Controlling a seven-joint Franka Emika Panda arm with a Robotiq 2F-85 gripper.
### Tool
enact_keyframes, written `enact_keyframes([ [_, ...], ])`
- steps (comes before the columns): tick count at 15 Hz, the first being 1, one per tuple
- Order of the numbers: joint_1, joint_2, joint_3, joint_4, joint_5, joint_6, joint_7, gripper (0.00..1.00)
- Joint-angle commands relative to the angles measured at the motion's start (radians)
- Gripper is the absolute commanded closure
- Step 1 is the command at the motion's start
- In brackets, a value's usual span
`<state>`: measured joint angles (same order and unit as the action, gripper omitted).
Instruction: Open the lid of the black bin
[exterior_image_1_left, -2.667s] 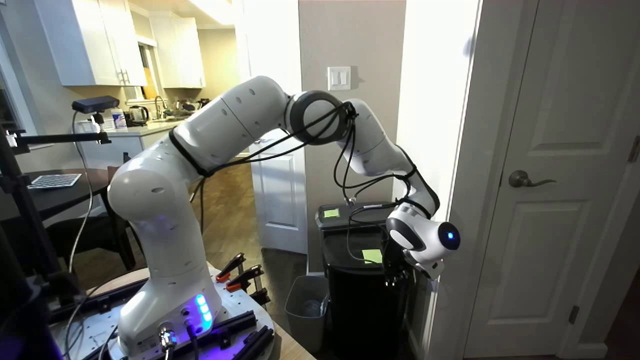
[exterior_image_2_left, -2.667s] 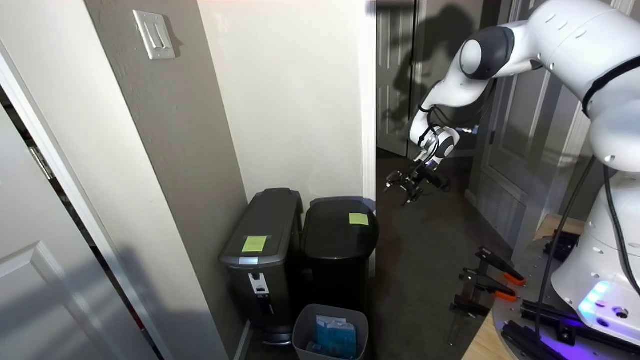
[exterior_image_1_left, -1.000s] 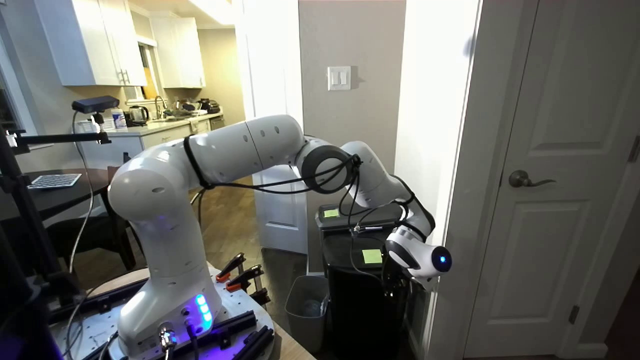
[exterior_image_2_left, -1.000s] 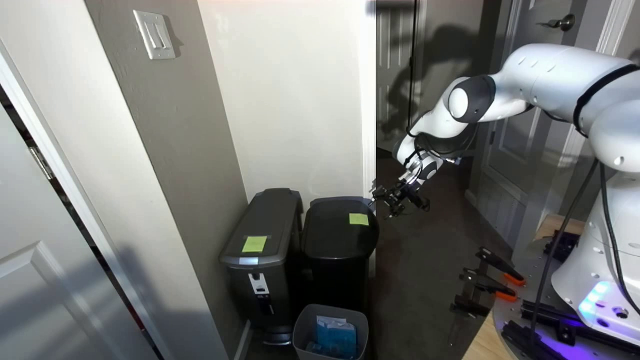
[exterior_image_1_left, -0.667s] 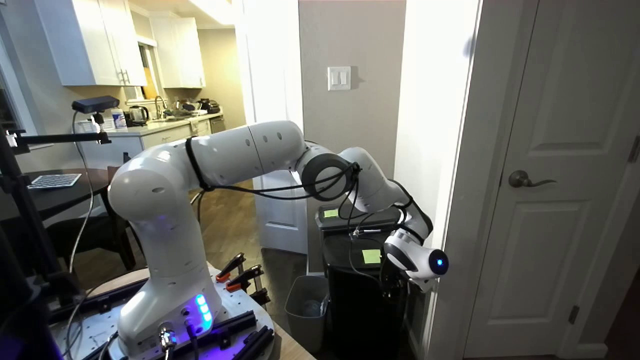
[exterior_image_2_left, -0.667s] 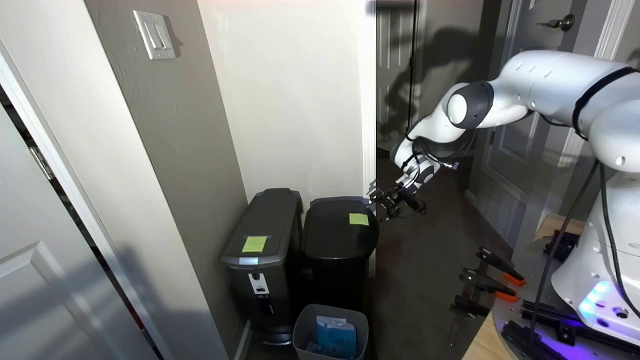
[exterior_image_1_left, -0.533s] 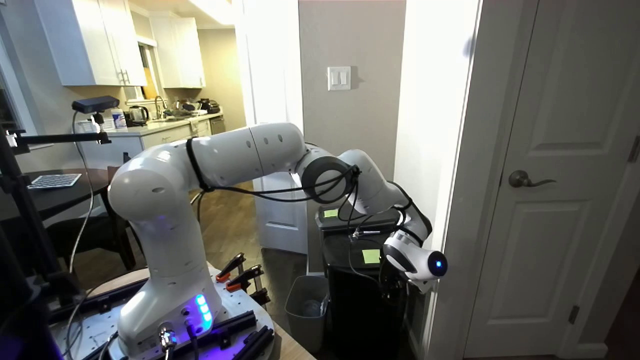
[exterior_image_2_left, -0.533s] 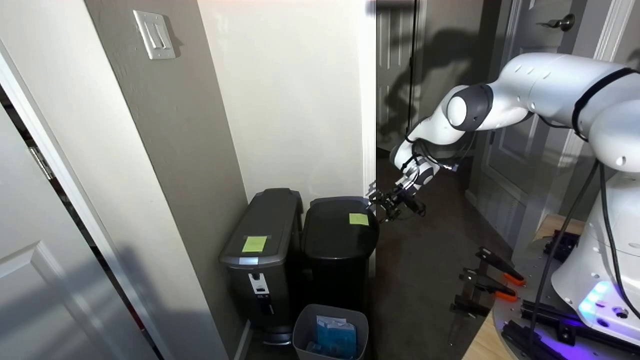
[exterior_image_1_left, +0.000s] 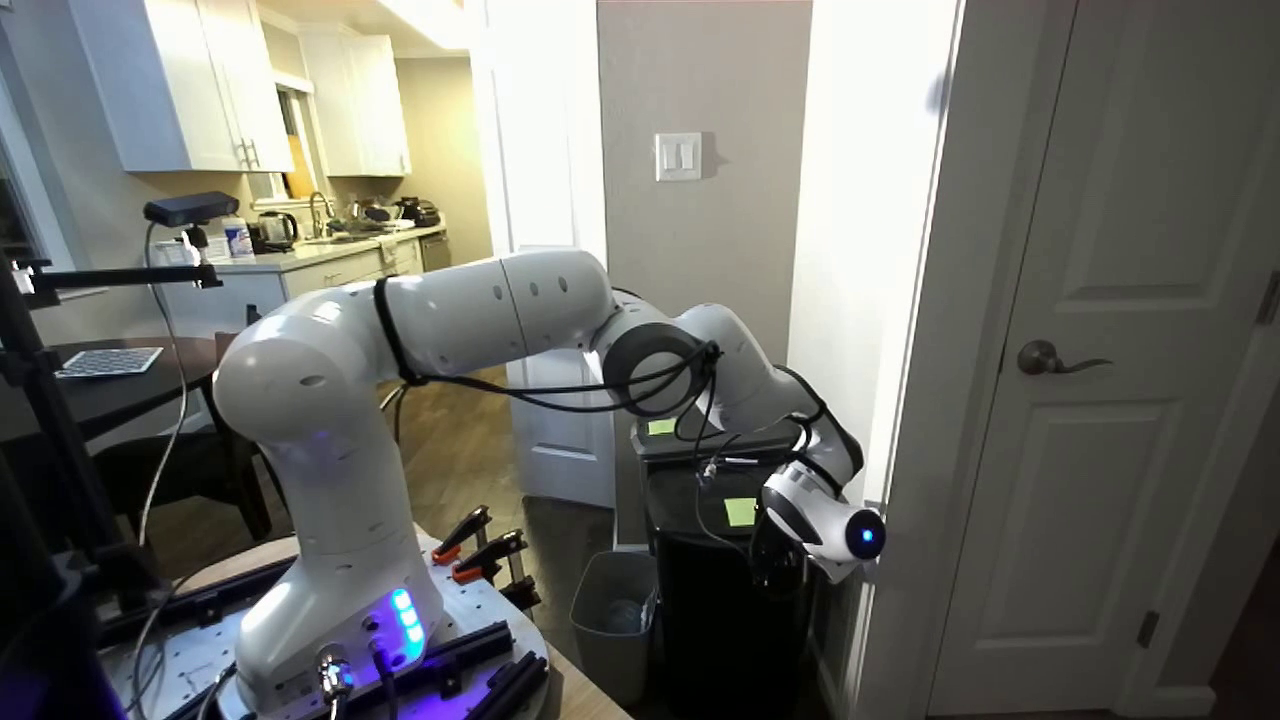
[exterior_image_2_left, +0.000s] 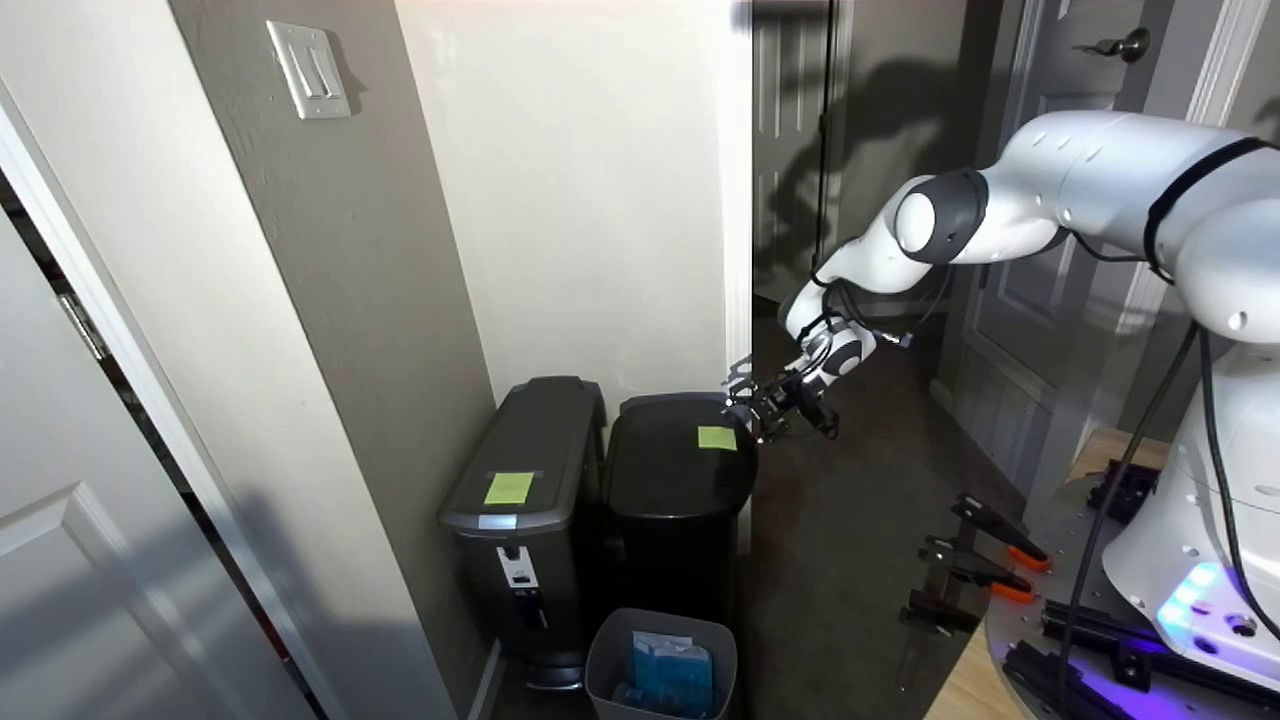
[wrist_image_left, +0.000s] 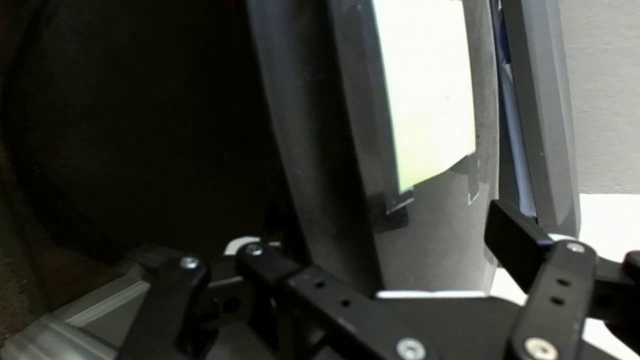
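Change of state: the arm (exterior_image_1_left: 480, 315) stands lower than a few seconds earlier, and the gripper (exterior_image_2_left: 746, 420) is nearer the lid (exterior_image_2_left: 655, 465). Earlier, a gap shows between gripper and lid in an exterior view; now the fingertips overlap the lid's wall-side corner there. Contact cannot be confirmed. The lid is unchanged: down on the black bin (exterior_image_2_left: 670, 565).

Gripper condition: the fingers (wrist_image_left: 520, 237) are spread. In the wrist view, the lid's near rim appears between them; one finger shows over the dark side of the black bin, the other by the lid's far edge.

Edges and room: the white wall (exterior_image_2_left: 590, 230) rises just behind the lid. The adjacent bin (exterior_image_2_left: 485, 600), with a pale label (exterior_image_2_left: 497, 521) at its lid edge, stands just beside the black bin, on the side away from the gripper. The waste basket (exterior_image_1_left: 612, 665) stands near the foot of both. On the gripper side, the floor (exterior_image_2_left: 860, 540) extends toward the clamps (exterior_image_2_left: 995, 522). Free air lies above the lid.

Orientation: the black bin is upright, lid top facing up. The yellow-green sticker (wrist_image_left: 430, 90) sits toward the gripper-side edge. The side edges run toward the white wall; foreshortening hides which axis is longer.
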<state>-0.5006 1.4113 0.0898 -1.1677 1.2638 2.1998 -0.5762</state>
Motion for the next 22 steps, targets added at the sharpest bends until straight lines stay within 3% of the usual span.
enact_keyframes([
  [1, -0.015, -0.046, 0.026, -0.056, 0.041, 0.019, -0.019, 0.00],
  [5, 0.015, -0.116, 0.021, -0.128, 0.036, 0.105, -0.035, 0.00],
  [10, 0.061, -0.258, -0.005, -0.305, 0.019, 0.269, -0.020, 0.00],
  [12, 0.062, -0.312, -0.007, -0.379, 0.012, 0.281, -0.026, 0.00],
  [17, 0.077, -0.408, -0.052, -0.496, 0.009, 0.144, -0.047, 0.00],
  [22, 0.150, -0.447, -0.138, -0.559, -0.019, 0.179, 0.024, 0.00],
])
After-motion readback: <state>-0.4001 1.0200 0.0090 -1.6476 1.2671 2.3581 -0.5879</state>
